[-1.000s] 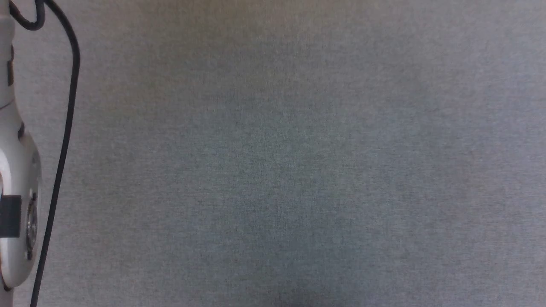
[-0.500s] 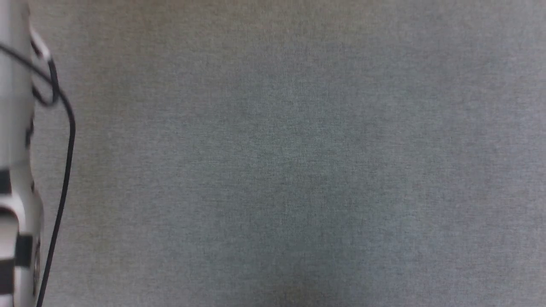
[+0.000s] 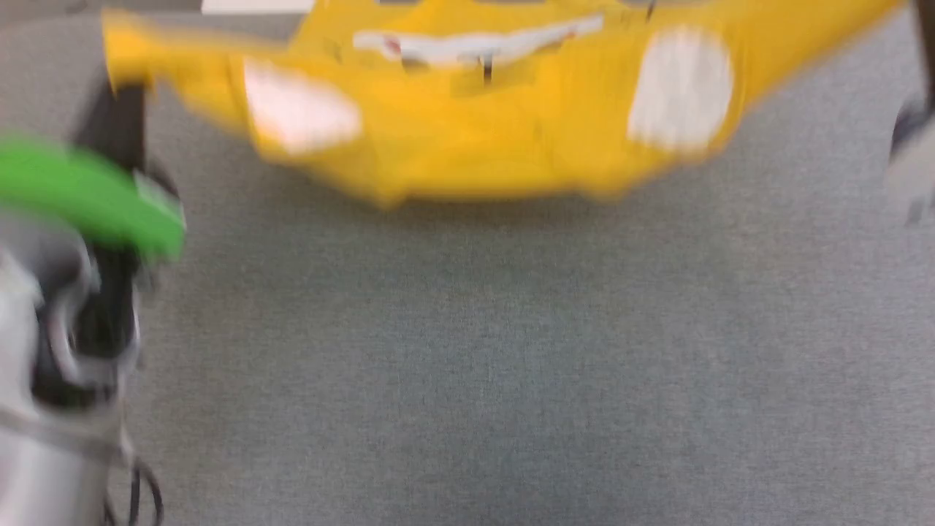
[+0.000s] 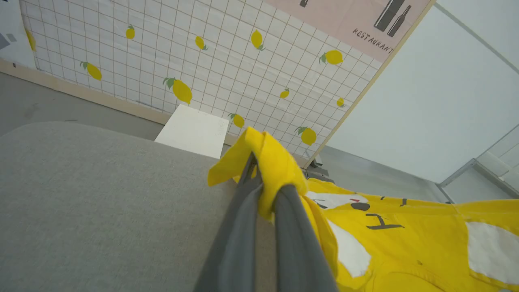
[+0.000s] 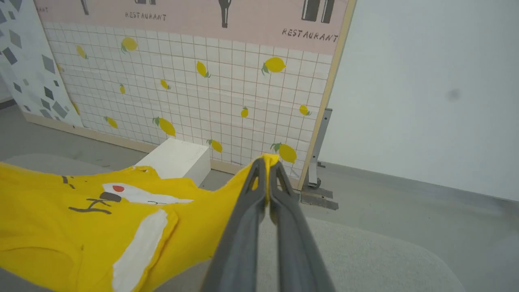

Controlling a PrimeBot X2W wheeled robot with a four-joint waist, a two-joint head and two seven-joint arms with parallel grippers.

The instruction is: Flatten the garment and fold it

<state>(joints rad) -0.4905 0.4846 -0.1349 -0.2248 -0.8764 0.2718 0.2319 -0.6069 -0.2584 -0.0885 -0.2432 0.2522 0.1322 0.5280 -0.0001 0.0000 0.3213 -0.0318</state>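
Yellow garment [image 4: 405,243] spans between both jaws, each clamped on a corner.

- shirt [image 3: 475,139] is strung out sideways over the table's [image 3: 467,365] far end
- left gripper [image 4: 265,178] pinches its left corner, right gripper [image 5: 265,166] the right one
- box [image 5: 174,160] sits behind the table, just in front of the panel [image 5: 182,93]
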